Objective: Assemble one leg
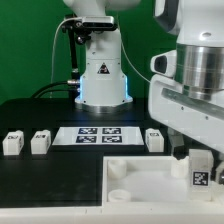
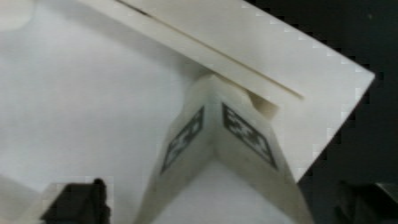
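My gripper (image 1: 199, 166) is at the exterior view's right front, open around one white leg (image 1: 200, 179) with a black-and-white tag. The leg stands on the large white panel (image 1: 135, 190), near the panel's far right rim. In the wrist view the leg (image 2: 222, 140) runs between my dark fingers (image 2: 75, 200), two tagged faces showing, with its far end at the panel's raised rim (image 2: 240, 55). The leg touches the panel. Three other legs stand on the black table: two at the left (image 1: 12, 143) (image 1: 40, 142) and one to the right of the marker board (image 1: 153, 139).
The marker board (image 1: 98, 134) lies flat on the table behind the panel. The arm's white base (image 1: 100, 75) stands at the back middle, with cables to its left. A green backdrop closes the back.
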`<state>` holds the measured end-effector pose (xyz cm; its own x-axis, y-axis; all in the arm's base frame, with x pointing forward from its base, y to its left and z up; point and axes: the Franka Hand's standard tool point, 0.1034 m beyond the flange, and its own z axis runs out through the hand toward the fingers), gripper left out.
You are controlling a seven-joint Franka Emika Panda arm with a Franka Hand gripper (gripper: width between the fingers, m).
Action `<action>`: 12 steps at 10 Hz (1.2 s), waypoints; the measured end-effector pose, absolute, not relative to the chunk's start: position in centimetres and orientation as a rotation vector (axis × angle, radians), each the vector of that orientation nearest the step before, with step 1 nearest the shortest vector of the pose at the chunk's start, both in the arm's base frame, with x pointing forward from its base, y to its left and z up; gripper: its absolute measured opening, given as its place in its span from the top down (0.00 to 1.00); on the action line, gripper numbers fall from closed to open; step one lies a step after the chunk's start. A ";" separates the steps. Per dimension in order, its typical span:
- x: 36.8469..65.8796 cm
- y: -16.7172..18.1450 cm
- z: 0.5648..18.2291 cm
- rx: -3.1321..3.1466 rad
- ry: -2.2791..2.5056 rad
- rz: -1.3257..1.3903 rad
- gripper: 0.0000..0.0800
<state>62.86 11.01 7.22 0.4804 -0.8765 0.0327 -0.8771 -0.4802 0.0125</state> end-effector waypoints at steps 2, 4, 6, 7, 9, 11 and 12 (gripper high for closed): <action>62.9 10.7 7.2 2.854 -1.219 0.036 0.19; 63.4 11.1 7.4 3.016 -0.709 0.087 0.19; 62.7 11.1 7.5 3.086 -0.440 0.186 0.19; 62.8 11.2 7.4 3.072 -0.540 0.178 0.19; 62.8 11.2 7.3 3.068 -0.573 0.179 0.30; 62.8 11.4 7.3 3.010 -0.895 0.177 0.55; 62.8 11.4 7.3 2.963 -1.057 0.176 0.64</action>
<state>62.78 11.37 7.27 0.7686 -0.6316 0.1018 -0.6305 -0.7748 -0.0467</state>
